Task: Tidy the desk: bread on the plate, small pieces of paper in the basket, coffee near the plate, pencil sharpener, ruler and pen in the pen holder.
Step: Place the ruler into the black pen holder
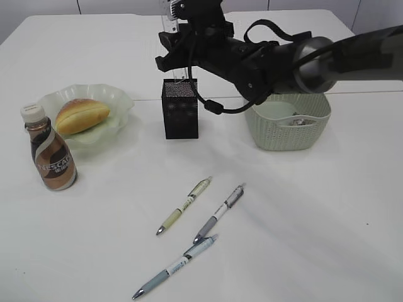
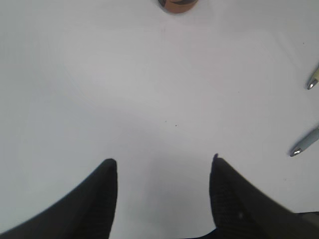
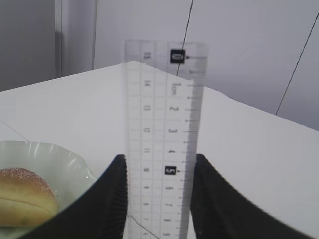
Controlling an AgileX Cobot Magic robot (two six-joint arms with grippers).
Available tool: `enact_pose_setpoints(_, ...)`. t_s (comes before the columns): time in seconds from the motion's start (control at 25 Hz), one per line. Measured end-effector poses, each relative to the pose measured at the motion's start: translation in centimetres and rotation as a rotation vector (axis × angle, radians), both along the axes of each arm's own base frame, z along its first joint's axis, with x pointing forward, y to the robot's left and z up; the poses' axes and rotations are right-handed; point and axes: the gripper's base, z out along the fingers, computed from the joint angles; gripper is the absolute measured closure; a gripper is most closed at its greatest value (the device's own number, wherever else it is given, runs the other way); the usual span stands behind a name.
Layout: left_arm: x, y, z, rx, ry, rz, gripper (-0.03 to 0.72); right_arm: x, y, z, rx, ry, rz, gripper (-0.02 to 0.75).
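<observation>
My right gripper (image 3: 159, 164) is shut on the clear ruler (image 3: 164, 99) and holds it upright. In the exterior view it (image 1: 173, 49) is right above the black mesh pen holder (image 1: 181, 113), with the ruler (image 1: 170, 19) sticking up behind it. Its lower end is hidden. The bread (image 1: 82, 115) lies on the pale green plate (image 1: 119, 97). The coffee bottle (image 1: 52, 151) stands in front of the plate. Three pens (image 1: 184, 206) (image 1: 219, 214) (image 1: 176, 266) lie on the table. My left gripper (image 2: 163, 162) is open and empty over bare table. No pencil sharpener shows.
A green basket (image 1: 289, 129) with crumpled paper (image 1: 301, 121) stands right of the pen holder, under my right arm. In the left wrist view the bottle's base (image 2: 175, 4) is at the top edge and two pen tips (image 2: 313, 82) (image 2: 304, 146) are at the right.
</observation>
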Motion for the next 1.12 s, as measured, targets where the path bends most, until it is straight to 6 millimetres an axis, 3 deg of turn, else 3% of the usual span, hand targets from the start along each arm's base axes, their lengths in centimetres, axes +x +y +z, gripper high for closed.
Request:
enact_pose_setpoints(0.36,0.1,0.0,0.1,0.001,-0.015,0.001,0.254,1.0,0.4,-2.2,0.02,0.017,-0.007,0.47)
enact_pose_setpoints(0.8,0.1,0.0,0.1,0.001,-0.015,0.001,0.254,1.1,0.2,-2.8,0.025,0.076,-0.035,0.464)
enact_pose_setpoints(1.12,0.1,0.0,0.1,0.001,-0.015,0.001,0.253,1.1,0.1,-3.1,0.034,0.128,-0.054,0.35)
